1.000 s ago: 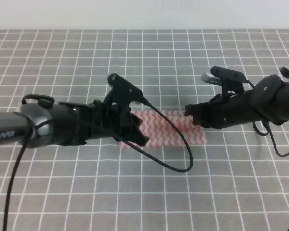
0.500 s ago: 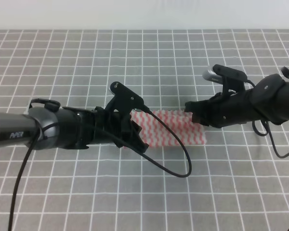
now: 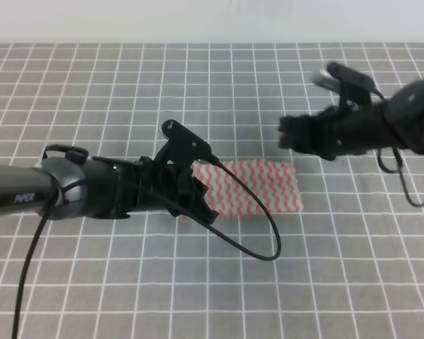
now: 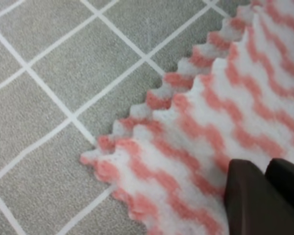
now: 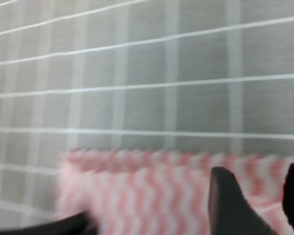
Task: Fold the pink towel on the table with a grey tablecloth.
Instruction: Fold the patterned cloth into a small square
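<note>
Right end effector (image 3: pixel 286 134) has lifted clear beyond the pink towel (image 3: pixel 258 185), fingers parted, empty. Left end effector (image 3: pixel 203 205) stays clenched at the towel's left edge. Towel lies folded on the worktop (image 3: pixel 127 282); fold appears complete.

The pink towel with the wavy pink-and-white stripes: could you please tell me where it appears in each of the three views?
Exterior high: the thin pink-and-white wavy-striped cloth towel lies flat at centre, between the two arms.
Left wrist: it fills the right and lower part, its zigzag corner pointing left.
Right wrist: it spans the bottom, blurred.
Shared landmark: the white grid lines of the grey tablecloth beside the towel's edge.
</note>
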Motion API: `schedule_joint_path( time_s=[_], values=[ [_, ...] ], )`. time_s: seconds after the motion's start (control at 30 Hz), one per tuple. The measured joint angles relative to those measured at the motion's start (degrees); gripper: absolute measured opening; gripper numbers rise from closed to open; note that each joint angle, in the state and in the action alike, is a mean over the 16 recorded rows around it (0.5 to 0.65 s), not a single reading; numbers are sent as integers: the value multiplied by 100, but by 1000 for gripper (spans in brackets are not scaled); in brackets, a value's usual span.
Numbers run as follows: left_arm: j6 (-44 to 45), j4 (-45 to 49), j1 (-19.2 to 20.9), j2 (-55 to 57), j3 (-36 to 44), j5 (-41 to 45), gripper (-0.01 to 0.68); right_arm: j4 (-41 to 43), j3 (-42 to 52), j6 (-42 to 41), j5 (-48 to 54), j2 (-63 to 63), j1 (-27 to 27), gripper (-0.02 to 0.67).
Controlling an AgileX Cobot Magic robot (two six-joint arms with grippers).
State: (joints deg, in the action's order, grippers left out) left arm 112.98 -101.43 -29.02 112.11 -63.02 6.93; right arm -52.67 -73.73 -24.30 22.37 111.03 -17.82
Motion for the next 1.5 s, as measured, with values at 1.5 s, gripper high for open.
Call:
schedule_joint_path(
  time_s=[1.5],
  values=[
    [-1406,123,-2,-777,12,629,26,687,-450,-43,1455,68,-148,-15]
  ],
)
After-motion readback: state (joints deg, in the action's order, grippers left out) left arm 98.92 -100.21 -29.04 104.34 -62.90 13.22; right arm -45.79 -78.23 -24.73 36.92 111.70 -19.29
